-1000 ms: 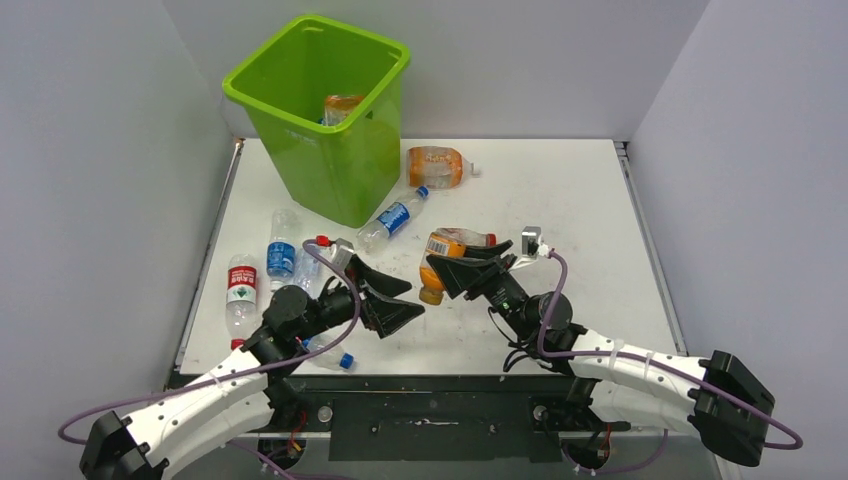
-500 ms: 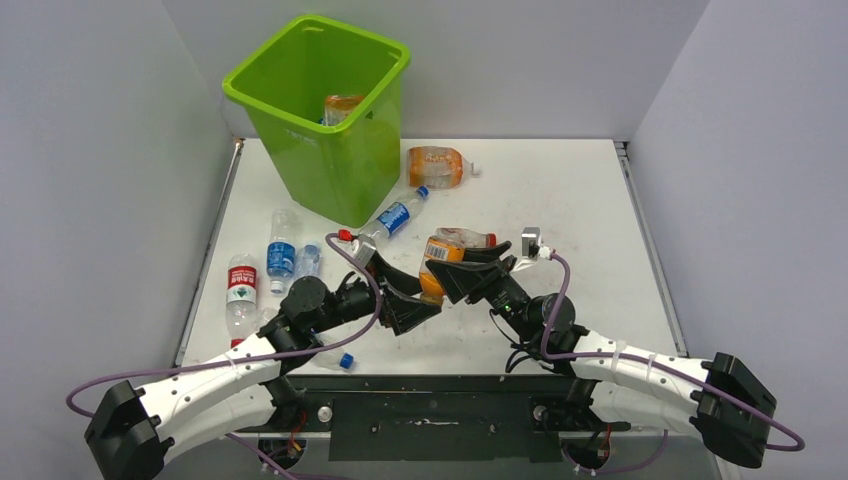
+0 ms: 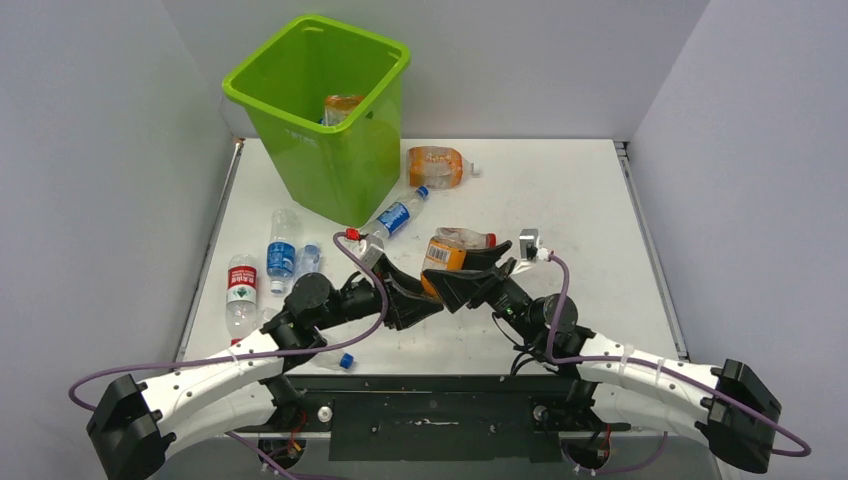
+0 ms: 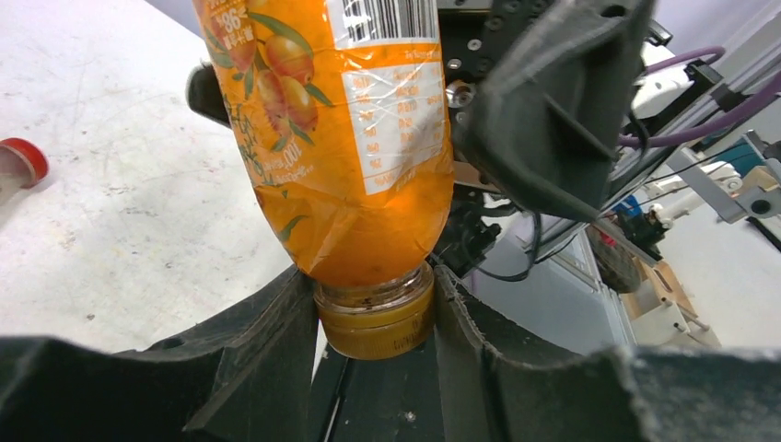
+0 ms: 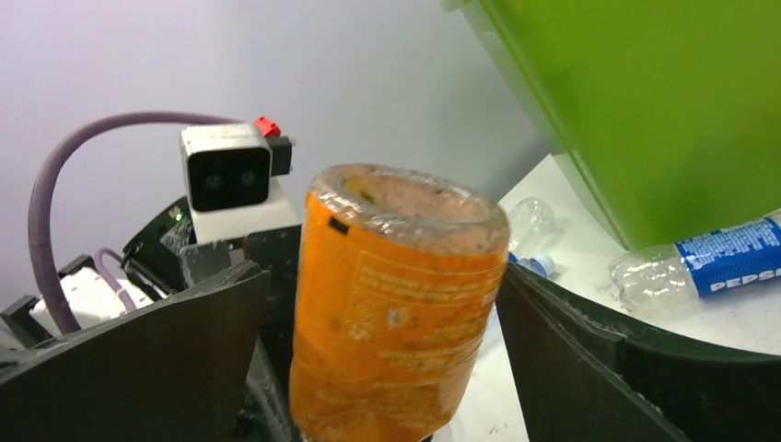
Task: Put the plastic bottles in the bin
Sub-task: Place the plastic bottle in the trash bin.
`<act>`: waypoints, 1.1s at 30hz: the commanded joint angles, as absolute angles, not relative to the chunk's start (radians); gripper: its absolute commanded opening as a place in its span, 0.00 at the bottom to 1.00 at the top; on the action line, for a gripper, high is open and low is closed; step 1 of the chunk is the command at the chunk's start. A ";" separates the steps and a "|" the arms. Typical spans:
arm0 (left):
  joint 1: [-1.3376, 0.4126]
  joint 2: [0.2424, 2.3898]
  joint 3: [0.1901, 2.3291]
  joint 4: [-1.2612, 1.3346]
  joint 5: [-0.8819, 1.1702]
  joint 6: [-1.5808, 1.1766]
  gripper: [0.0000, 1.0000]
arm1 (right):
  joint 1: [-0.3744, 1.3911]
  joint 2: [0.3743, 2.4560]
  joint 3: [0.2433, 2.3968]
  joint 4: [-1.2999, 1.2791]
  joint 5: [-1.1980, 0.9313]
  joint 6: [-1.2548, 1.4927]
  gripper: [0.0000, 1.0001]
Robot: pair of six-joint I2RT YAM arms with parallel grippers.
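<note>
Transfer of an orange juice bottle (image 3: pixel 446 252) between two arms, seen at the centre of the overhead frame. The bottle is held at a slant, cap end lower, above the table (image 3: pixel 560 200), well apart from the lime-green bin (image 3: pixel 330 160) at upper left.

The left gripper (image 4: pixel 373 318) is clamped on the neck and cap, one finger pressing each side. The right gripper (image 5: pixel 391 322) brackets the label zone with its jaws spread, a clear gap showing on either side of the body.

The walls are thin, creased plastic, dented below the label in the left wrist view. Judged light and soft, they would likely buckle under a squeeze, and the glossy label offers a slippery face. The cap and threaded neck are the stiff parts, so that is the better place to hold. A grip at one end may let the body swing.

A Pepsi bottle (image 3: pixel 394 220) lies by the bin's base, further bottles (image 3: pixel 282 252) lie at centre left, and one orange bottle (image 3: pixel 342 106) is inside the bin.
</note>
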State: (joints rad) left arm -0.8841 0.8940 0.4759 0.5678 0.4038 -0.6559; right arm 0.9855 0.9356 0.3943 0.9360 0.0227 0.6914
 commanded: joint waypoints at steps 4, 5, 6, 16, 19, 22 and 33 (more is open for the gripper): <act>-0.888 0.769 0.677 0.167 0.270 -0.312 0.00 | 0.991 0.756 0.615 0.419 -0.008 0.576 0.90; -0.889 0.751 0.726 0.059 0.238 -0.227 0.00 | 0.988 0.736 0.666 0.313 -0.011 0.544 0.90; -0.889 0.740 0.775 -0.062 0.207 -0.127 0.00 | 0.985 0.719 0.721 0.210 -0.014 0.511 0.90; -0.893 0.682 0.944 -0.641 0.158 0.913 0.00 | 0.983 0.818 1.133 -0.513 -0.175 0.264 0.90; -0.913 0.669 0.950 -0.697 0.150 1.178 0.00 | 0.985 0.858 1.152 -0.554 -0.239 0.260 0.90; -0.946 0.647 0.926 -0.677 0.085 1.381 0.00 | 0.985 0.896 1.166 -0.581 -0.290 0.250 0.90; -1.020 0.683 0.919 -0.692 -0.045 1.838 0.00 | 0.986 1.044 1.233 -0.532 -0.373 0.256 0.90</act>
State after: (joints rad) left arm -1.0122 0.6476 0.8722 -0.6666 -0.0074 1.6405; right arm 0.9886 1.0241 1.1542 -0.5934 -0.3187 0.2554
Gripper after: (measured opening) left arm 0.417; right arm 0.897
